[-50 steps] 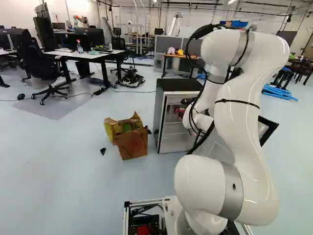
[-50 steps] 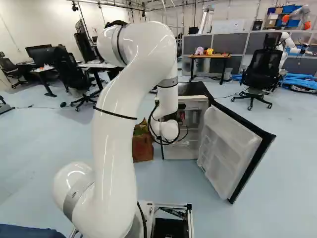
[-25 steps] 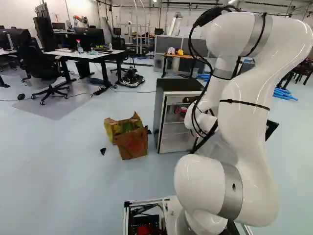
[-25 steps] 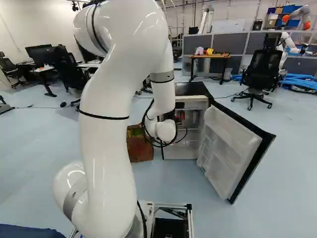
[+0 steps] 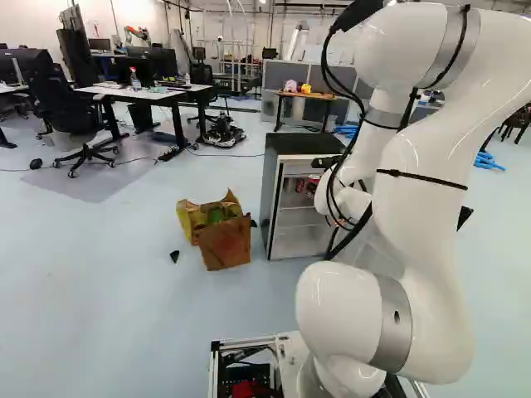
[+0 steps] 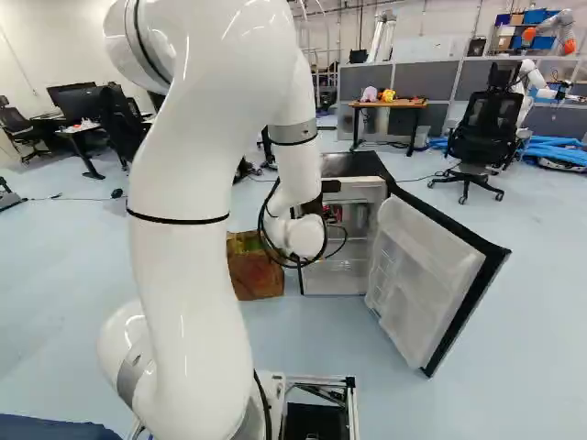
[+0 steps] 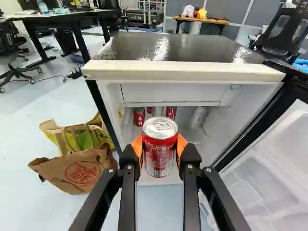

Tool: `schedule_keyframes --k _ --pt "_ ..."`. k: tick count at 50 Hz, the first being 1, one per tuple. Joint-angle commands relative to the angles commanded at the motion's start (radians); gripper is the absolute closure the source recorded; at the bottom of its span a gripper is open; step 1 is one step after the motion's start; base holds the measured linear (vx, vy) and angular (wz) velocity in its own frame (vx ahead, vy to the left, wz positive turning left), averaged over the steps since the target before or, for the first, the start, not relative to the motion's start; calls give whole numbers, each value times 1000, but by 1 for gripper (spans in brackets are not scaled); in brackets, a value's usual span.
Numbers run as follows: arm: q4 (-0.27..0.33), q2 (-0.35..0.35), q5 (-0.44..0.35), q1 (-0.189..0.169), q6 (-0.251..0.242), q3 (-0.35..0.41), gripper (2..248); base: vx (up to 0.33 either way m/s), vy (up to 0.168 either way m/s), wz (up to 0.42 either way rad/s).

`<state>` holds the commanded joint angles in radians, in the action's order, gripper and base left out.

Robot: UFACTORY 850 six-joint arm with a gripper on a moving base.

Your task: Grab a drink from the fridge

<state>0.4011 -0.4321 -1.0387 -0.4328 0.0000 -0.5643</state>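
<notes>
red can [image 7: 160, 147] upright in the grip of the gripper [image 5: 314, 182], before the open fridge [image 7: 183, 70]

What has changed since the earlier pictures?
The arm has drawn back from the fridge, its upper part swinging towards the cameras. The gripper holds a red can; whether it already did, the earlier pictures do not clearly show. The base, fridge, open door and bags stayed put.

One mini fridge [image 7: 183, 70], one brown paper bag [image 7: 72, 177], one yellow shopping bag [image 7: 91, 137], two toys [image 7: 188, 11] and at least three red soda cans [image 7: 159, 151] are seen.
</notes>
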Motion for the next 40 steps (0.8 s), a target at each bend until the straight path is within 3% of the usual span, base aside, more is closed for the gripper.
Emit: schedule_keyframes --k 40 --pt "-28 106 64 6 0 13 158 0 0 0"
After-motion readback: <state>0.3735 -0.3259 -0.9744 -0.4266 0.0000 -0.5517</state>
